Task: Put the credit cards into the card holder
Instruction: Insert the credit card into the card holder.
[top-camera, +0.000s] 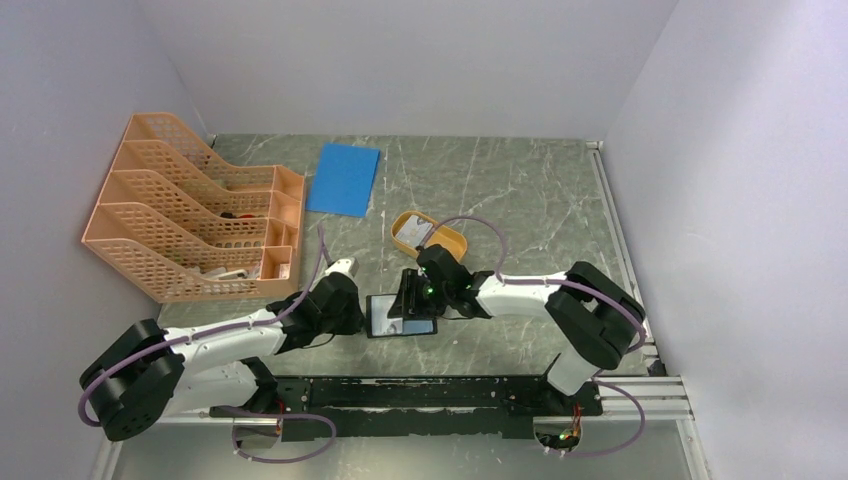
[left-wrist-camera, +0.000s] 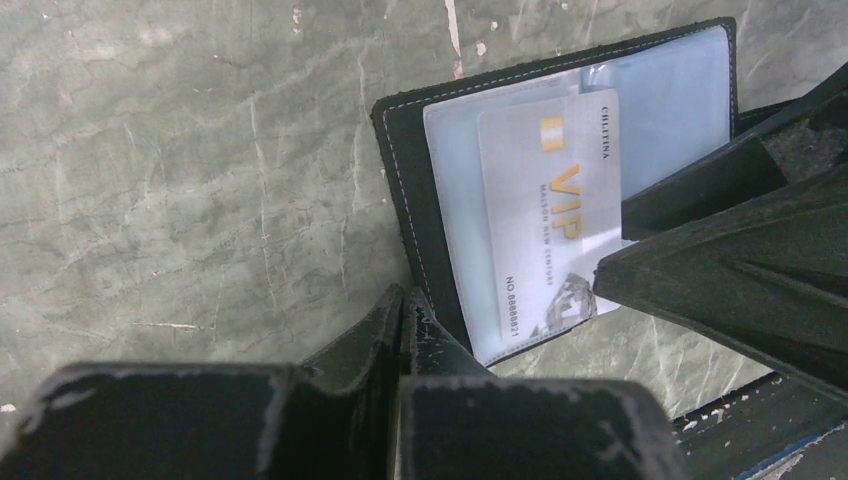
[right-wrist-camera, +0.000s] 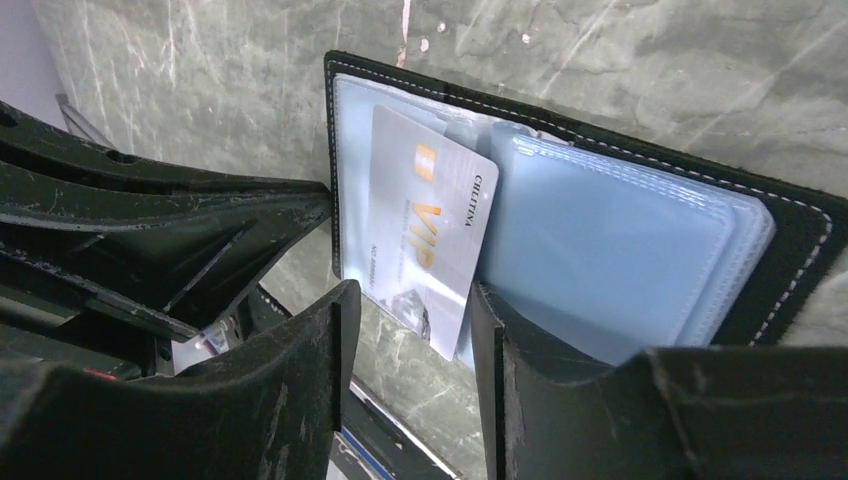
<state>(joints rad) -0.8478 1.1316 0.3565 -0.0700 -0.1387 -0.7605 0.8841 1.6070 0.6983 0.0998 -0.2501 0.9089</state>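
Observation:
The black card holder (top-camera: 400, 318) lies open on the table between both grippers, its bluish-clear pockets up. A pale VIP credit card (left-wrist-camera: 550, 210) lies partly in its left pocket, one long side sticking out toward the middle fold; it also shows in the right wrist view (right-wrist-camera: 430, 220). My left gripper (left-wrist-camera: 403, 300) is shut, its tips on the holder's black left border (left-wrist-camera: 400, 180). My right gripper (right-wrist-camera: 410, 300) is open just over the card's protruding corner, one finger on the pocket stack (right-wrist-camera: 620, 230). More pale cards (top-camera: 418, 232) lie in the orange dish (top-camera: 452, 242).
An orange file rack (top-camera: 190, 215) stands at the left. A blue flat sheet (top-camera: 343, 178) lies at the back. A black rail (top-camera: 440, 390) runs along the near edge. Walls close in the table on three sides.

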